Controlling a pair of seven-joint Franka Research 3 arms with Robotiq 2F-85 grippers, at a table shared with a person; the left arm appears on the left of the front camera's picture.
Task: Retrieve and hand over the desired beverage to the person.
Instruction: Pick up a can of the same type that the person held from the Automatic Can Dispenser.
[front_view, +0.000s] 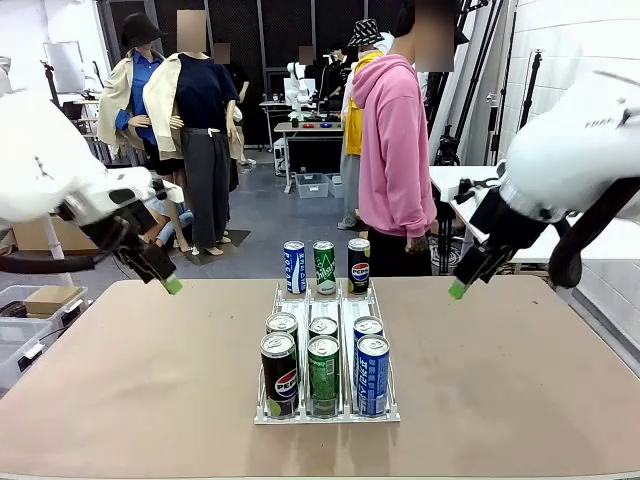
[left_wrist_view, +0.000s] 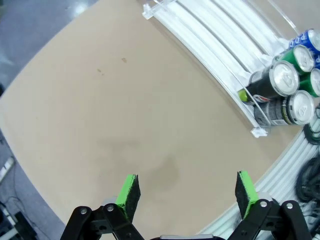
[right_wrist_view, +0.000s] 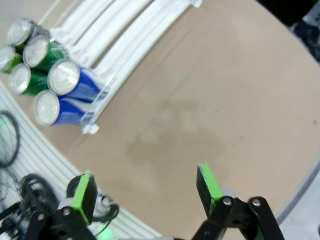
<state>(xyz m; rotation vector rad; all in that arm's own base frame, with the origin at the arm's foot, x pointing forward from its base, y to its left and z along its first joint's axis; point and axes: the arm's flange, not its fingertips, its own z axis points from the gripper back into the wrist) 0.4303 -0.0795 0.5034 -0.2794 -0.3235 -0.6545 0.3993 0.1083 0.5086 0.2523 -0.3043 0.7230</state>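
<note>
The wanted drink cannot be read yet: the person (front_view: 395, 150) stands at the far side of the table (front_view: 120, 380) with one hand (front_view: 417, 243) hanging down, pointing at nothing. I think the first step is to settle which can is meant, and then to use the arm on that can's side.

The cans in the white rack (front_view: 325, 417) are packed tightly. At the near end are a black Pepsi can (front_view: 279, 375), a green can (front_view: 322, 376) and a blue can (front_view: 372, 375), each with another can close behind. Fingers coming down there have very little room (a neighbour could be pushed over). The three cans standing at the far end (front_view: 324, 267) have small gaps between them and look easier to grasp from the side.

The left gripper (front_view: 170, 284) hovers over bare table to the left of the rack. In its wrist view (left_wrist_view: 188, 190) the jaws are spread wide, holding and touching nothing. The right gripper (front_view: 457, 290) hovers on the other side, its jaws equally wide and empty (right_wrist_view: 146, 187).
</note>
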